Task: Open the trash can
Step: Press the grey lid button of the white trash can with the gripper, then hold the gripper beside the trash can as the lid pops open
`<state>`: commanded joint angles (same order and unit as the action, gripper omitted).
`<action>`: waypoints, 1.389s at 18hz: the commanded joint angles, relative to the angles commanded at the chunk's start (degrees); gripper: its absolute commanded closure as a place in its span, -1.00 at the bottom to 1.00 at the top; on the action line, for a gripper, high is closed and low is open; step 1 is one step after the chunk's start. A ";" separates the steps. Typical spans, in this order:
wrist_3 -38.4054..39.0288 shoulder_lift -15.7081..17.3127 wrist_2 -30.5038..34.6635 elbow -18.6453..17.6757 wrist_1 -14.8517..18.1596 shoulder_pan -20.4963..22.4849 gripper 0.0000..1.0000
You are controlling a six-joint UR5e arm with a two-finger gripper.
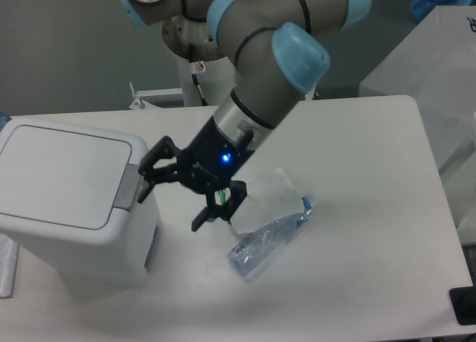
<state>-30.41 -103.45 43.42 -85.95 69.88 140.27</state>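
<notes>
White plastic makes up the trash can [71, 201], a boxy bin with rounded corners that sits at the left side of the table [372, 230]. Its flat rectangular lid [63, 175] lies down, flush in the rim, with a smooth matte surface. A single grey push-button strip [129, 186] runs along the lid's right edge, slightly darker than the shell around it.

One arm [268, 74] comes down from the upper middle, built of grey cylindrical segments with glossy pale-blue caps at the joints. Its black pincer [172, 196] hangs just right of the grey strip, spread open with nothing between its fingers; one finger [151, 171] has its tip beside the strip's lower end, while the other [212, 208] sits lower, toward the table. Whether the upper finger touches the strip cannot be told. A small blue light glows on the pincer's body.

One clear plastic bottle [271, 234] lies on its side on the table, right of the bin and below the wrist, crinkled and translucent with a bluish tint. A thin green strip [222, 202] shows beside it, near the lower finger. The tabletop is plain white and smooth, with rounded corners.
</notes>
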 joint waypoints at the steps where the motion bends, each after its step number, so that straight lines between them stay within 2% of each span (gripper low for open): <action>1: -0.09 0.35 0.00 -0.53 -0.44 0.00 -1.00; 6: 0.00 1.06 0.53 -2.20 -2.47 -0.26 -1.00; 25: 0.00 -0.35 1.49 -3.17 -2.73 -0.61 -1.00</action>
<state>-30.41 -103.80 44.91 -89.12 67.15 139.66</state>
